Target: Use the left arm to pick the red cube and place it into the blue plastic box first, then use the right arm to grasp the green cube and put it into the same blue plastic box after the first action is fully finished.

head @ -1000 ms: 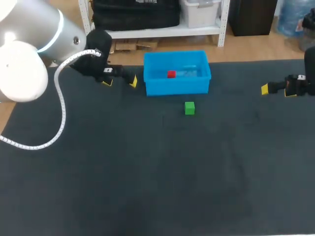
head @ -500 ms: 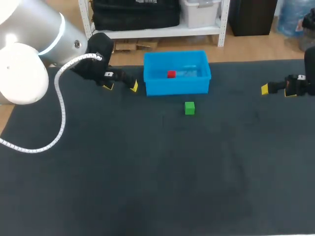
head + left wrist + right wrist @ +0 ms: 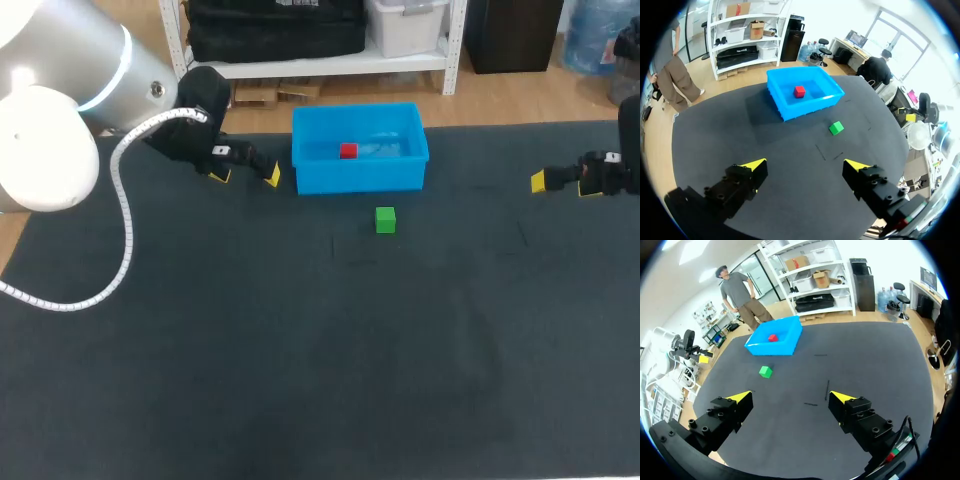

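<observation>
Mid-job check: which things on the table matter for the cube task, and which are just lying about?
Job: red cube in the blue plastic box; green cube on the table; left end effector, right end effector, both open.
Just there: short line marks on the table.

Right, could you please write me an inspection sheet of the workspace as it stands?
Surface: dark table mat, flat, a few faint marks.
Job's things: red cube lies inside the blue plastic box; green cube sits on the mat in front of the box, apart from it.
Clutter: nothing seen.
Grippers: left gripper open, empty, beside the box; right gripper open, empty, far from the green cube.
Cables: white ribbed cable hangs from the left arm.
Surroundings: nothing seen reaching over the table.
</observation>
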Controlling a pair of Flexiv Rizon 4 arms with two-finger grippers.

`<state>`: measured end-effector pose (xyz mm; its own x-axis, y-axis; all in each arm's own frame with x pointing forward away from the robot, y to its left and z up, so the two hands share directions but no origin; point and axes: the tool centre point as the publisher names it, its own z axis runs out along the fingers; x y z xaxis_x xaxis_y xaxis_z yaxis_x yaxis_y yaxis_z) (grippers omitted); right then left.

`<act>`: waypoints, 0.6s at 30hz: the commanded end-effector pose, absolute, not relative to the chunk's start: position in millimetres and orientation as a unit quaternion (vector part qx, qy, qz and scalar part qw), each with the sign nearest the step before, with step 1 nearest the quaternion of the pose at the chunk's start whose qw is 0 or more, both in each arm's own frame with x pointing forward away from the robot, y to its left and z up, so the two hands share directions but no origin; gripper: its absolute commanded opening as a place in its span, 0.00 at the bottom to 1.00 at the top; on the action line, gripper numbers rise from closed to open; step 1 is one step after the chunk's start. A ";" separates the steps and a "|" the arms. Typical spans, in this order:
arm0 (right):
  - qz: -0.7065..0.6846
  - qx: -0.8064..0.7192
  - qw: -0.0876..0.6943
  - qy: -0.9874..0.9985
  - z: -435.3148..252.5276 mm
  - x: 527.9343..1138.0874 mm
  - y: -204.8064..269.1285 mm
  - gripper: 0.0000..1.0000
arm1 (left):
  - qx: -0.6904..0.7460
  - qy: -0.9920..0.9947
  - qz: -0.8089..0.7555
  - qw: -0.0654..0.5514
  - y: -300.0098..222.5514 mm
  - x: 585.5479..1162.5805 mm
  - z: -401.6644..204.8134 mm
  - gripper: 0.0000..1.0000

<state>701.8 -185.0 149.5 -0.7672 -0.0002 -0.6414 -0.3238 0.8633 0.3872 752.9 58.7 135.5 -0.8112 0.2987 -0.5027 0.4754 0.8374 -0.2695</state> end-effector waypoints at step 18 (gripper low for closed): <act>0.218 -0.073 0.313 0.921 158.8 711.1 -161.6 1.00 | 0.209 0.930 -0.198 0.227 59.8 753.5 135.0 1.00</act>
<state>707.8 -169.6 154.1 -0.7861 0.0044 -0.6181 -0.3061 0.8660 0.3954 753.1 58.8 135.5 -0.8115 0.2986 -0.5023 0.4753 0.8374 -0.2699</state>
